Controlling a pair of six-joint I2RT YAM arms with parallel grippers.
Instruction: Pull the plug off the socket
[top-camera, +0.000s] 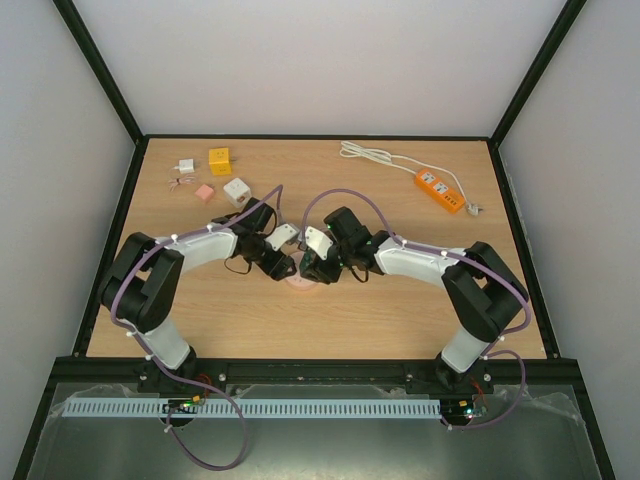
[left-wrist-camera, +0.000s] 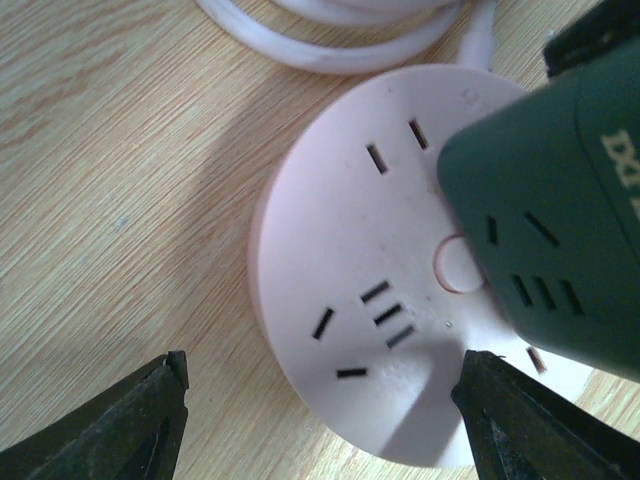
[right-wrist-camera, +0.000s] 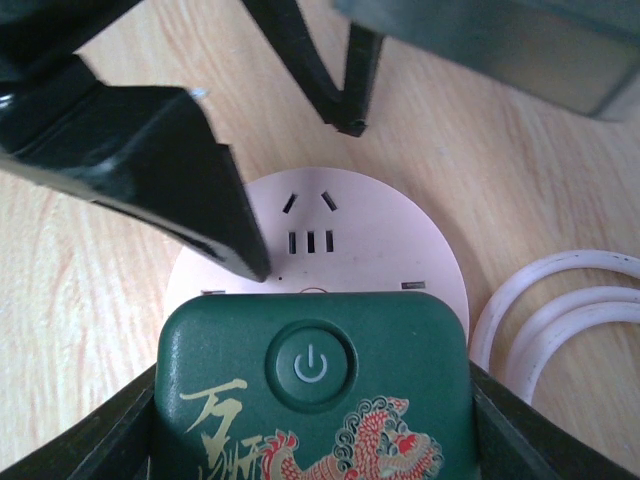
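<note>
The green plug (right-wrist-camera: 310, 390), the one with the power-button symbol and the lion print, is sitting in the round pink socket (left-wrist-camera: 370, 300). That socket lies flat on the wooden table (left-wrist-camera: 100, 150), about mid-table between the two arms, with its white cable (right-wrist-camera: 540, 310) coiled just beside it.

The right gripper (right-wrist-camera: 310, 432) has a finger on each side of the plug. As far as I can tell they're pressed right against it, so it looks gripped. The left gripper (left-wrist-camera: 325, 410) is spread wide over the socket's free half, and I can't tell if either finger touches it.

My take is that this is the brace-then-pull moment. The socket is light and loose, so if the right arm lifts now the whole disc probably comes up too. I'd get the left jaws clamped on the rim or pressing down first. Then pull the plug straight out along its pins, no rocking, and stay off the cable.
</note>
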